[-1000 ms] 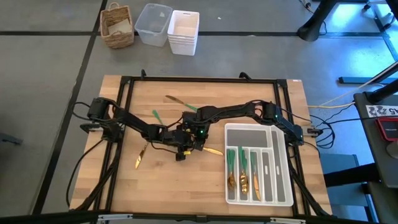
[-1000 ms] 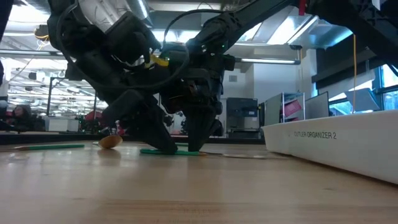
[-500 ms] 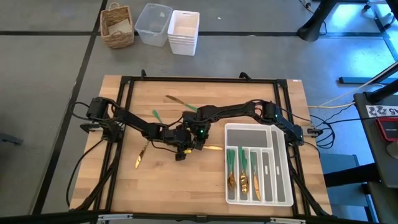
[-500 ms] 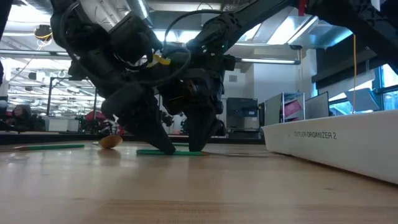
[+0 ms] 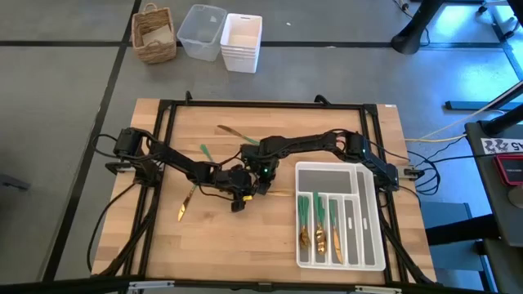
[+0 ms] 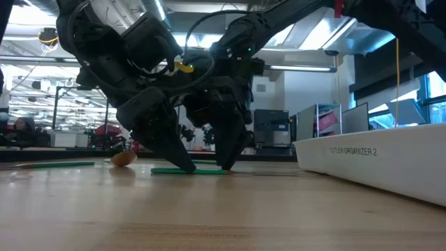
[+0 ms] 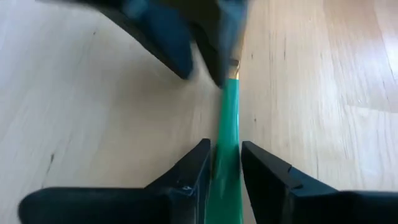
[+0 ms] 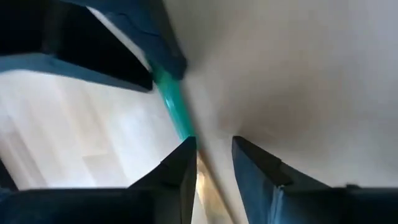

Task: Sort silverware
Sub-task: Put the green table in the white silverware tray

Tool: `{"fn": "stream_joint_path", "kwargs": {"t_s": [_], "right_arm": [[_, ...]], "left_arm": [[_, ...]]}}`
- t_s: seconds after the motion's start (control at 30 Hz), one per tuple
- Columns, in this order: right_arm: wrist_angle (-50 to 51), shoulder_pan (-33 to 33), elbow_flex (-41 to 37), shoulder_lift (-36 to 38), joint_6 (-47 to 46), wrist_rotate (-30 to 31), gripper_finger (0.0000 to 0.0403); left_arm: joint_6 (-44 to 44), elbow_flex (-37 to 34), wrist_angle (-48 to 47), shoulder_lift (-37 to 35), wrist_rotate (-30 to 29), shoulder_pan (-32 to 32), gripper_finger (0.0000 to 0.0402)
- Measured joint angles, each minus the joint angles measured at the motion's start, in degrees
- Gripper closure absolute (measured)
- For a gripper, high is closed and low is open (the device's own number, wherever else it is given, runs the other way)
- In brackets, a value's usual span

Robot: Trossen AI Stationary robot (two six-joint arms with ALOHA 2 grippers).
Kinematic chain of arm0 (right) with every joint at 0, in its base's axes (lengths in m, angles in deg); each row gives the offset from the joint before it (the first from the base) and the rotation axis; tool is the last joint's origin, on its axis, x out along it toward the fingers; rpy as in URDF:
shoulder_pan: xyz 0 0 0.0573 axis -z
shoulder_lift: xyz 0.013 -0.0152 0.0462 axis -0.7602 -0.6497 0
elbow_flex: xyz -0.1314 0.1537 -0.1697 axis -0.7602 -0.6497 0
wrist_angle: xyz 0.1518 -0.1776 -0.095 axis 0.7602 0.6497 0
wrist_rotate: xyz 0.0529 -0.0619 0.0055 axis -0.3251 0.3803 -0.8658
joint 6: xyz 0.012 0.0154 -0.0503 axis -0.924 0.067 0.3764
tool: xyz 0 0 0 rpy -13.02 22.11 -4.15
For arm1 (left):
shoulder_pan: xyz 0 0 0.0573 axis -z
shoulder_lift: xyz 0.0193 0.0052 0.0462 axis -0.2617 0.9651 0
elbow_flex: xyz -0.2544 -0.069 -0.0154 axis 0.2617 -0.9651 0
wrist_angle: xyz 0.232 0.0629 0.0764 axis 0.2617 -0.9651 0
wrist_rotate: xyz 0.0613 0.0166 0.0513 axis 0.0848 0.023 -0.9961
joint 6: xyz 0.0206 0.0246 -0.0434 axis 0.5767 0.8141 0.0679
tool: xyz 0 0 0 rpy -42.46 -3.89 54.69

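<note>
Look down from above. Near 8 o'clock from the middle of the surface (image 5: 245, 245) lies a loose knife (image 5: 186, 204). Two more loose pieces (image 5: 204, 151) lie up toward 11 and 12 o'clock.

Your left pincer (image 5: 234, 184) is down at the middle of the surface. A green-handled piece (image 7: 225, 143) lies flat there, and its handle runs right between the left fingers (image 7: 193, 168). They sit very close on both sides of it. You cannot tell if they are squeezing it.

Your right pincer (image 8: 213, 144) is just beside, at 3 o'clock from the left one. Its fingers are apart, with the piece's gold part between them. The handle's end reaches one fingertip, not the gap.

The piece's gold end points to 3 o'clock, at the white tray (image 5: 368, 245). The sorted silverware (image 5: 319, 220) lies in the tray's slots.
</note>
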Motion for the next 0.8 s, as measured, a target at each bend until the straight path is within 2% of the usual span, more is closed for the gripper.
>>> {"fn": "stream_joint_path", "kwargs": {"t_s": [0.33, 0.57, 0.8], "right_arm": [[10.8, 0.2, 7.9, 0.6, 4.8, 6.5, 0.0301], [19.3, 0.3, 15.4, 0.6, 5.9, 11.7, 0.0301], [29.6, 0.4, 25.1, 0.6, 8.5, 21.6, 0.0301]], "left_arm": [[0.8, 0.4, 2.2, 0.1, 0.1, 0.1, 0.0277], [4.4, 3.3, 1.7, 0.5, -2.2, 0.2, 0.0272], [4.5, 6.3, 2.3, 0.4, -3.0, 0.2, 0.0272]]}}
